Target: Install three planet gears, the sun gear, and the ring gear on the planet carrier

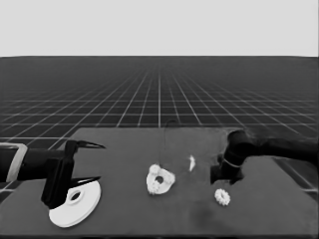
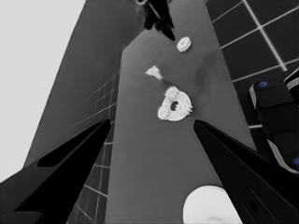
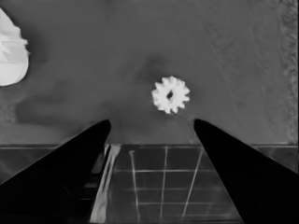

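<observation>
The right gripper (image 1: 223, 175) hung over the right part of the surface (image 1: 129, 209) with its fingers spread wide and nothing between them, a loose gear (image 1: 222, 196) lying on the surface just in front of it; in the right wrist view that gear (image 3: 170, 94) sat between and beyond the two fingertips, untouched, which to my eye made it the next one to be fetched. Out from there, a thin white piece (image 1: 191, 162) lay by itself, and past it, mid-surface, the smaller round part (image 1: 159, 180) already wore toothed gears on its top face (how many I could not count from where I stood). That seemed to be why it sat central, within reach of both arms. At the far left the left gripper (image 1: 90, 162) waited, fingers wide apart and holding nothing, poised above the larger round part (image 1: 76, 203), which lay flat beneath it, presumably kept aside until the gears were all seated.
</observation>
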Robot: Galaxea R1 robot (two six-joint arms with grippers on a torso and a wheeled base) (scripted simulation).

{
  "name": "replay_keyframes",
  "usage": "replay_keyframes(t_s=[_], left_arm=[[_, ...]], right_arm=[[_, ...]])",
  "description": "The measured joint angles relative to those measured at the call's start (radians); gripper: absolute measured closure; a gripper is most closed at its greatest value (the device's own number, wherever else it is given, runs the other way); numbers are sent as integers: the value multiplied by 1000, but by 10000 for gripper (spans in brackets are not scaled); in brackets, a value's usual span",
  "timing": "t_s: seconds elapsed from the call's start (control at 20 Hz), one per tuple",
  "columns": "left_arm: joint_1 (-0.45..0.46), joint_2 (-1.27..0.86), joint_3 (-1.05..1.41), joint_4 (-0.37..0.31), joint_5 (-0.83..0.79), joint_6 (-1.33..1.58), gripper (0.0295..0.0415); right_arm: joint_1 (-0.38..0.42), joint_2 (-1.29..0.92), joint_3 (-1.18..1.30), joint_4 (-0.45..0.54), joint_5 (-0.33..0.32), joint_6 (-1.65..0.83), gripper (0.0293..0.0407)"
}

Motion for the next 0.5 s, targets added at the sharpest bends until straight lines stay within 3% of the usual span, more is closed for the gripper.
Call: replay_keyframes(t_s=[0.3, 0.4, 0.5], left_arm=[[0, 0, 0, 0, 0, 0, 326], [0, 0, 0, 0, 0, 0, 326], [0, 0, 0, 0, 0, 0, 326]], right_arm=[[0, -86, -6, 5, 17, -89, 315], [-161, -58, -72, -141, 89, -113, 315], [-214, -41, -112, -185, 118, -125, 315]])
